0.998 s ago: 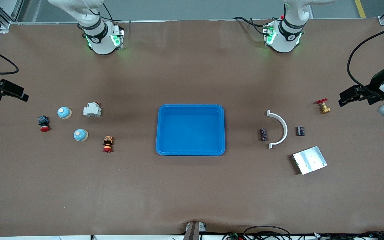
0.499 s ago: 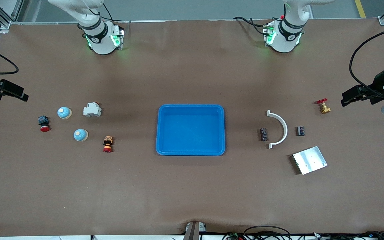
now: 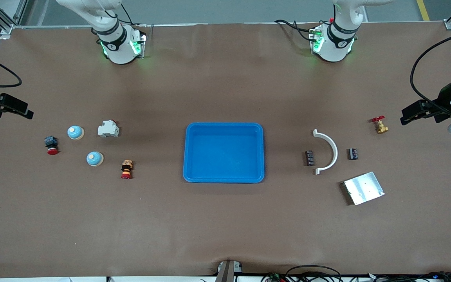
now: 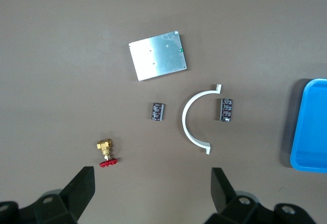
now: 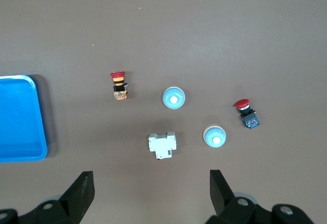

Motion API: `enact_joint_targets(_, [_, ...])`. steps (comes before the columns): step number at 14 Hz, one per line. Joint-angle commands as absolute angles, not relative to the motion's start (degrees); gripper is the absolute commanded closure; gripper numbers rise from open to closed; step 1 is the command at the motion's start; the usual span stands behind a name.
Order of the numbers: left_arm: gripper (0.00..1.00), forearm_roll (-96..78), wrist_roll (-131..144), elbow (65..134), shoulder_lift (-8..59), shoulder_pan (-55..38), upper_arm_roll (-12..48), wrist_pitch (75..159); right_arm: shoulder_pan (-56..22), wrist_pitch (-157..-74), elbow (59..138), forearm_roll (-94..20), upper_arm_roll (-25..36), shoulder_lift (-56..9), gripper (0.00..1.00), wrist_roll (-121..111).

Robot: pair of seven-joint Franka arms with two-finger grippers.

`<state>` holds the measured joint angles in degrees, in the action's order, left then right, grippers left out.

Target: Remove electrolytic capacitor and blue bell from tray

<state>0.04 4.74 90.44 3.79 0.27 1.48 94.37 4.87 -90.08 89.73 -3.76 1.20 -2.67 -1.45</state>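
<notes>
Two light-blue bells (image 3: 75,132) (image 3: 94,158) stand toward the right arm's end of the table; the right wrist view shows both bells (image 5: 173,97) (image 5: 214,136). Two small black capacitors (image 3: 309,158) (image 3: 353,153) lie on either side of a white arc (image 3: 327,152), and the capacitors (image 4: 158,111) (image 4: 226,110) also show in the left wrist view. A blue tray (image 3: 194,172) sits mid-table with nothing in it. My left gripper (image 3: 404,116) (image 4: 152,179) hangs open over the table's end near a brass valve (image 3: 380,125). My right gripper (image 3: 26,113) (image 5: 150,179) hangs open over its end, holding nothing.
A white breaker (image 3: 108,129), a red-and-black push button (image 3: 51,145) and an orange-and-red button (image 3: 126,169) lie around the bells. A metal plate (image 3: 363,188) lies nearer the front camera than the capacitors.
The left hand drifted a little outward toward its table end, then stopped. The right arm and all objects stayed put.
</notes>
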Motion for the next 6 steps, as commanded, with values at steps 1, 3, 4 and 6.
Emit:
enact_joint_targets(1, [0.0, -1.5, 5.2, 91.5, 2.6, 0.5, 1.4, 94.9, 5.5, -89.6, 89.9, -3.3, 0.5, -1.6, 0.0, -0.6])
enact_joint_targets(3, [0.0, -1.5, 5.2, 91.5, 2.7, 0.5, 1.4, 95.0, 5.5, -89.7, 89.9, -3.3, 0.5, -1.6, 0.0, -0.6])
enact_joint_targets(4, [0.0, -1.5, 5.2, 91.5, 2.7, 0.5, 1.4, 95.0, 5.5, -89.7, 89.9, -3.3, 0.5, -1.6, 0.0, -0.7])
enact_joint_targets(6, [0.0, -1.5, 5.2, 91.5, 2.9, 0.5, 1.4, 95.0, 5.5, -89.7, 89.9, -3.3, 0.4, -1.5, 0.0, -0.6])
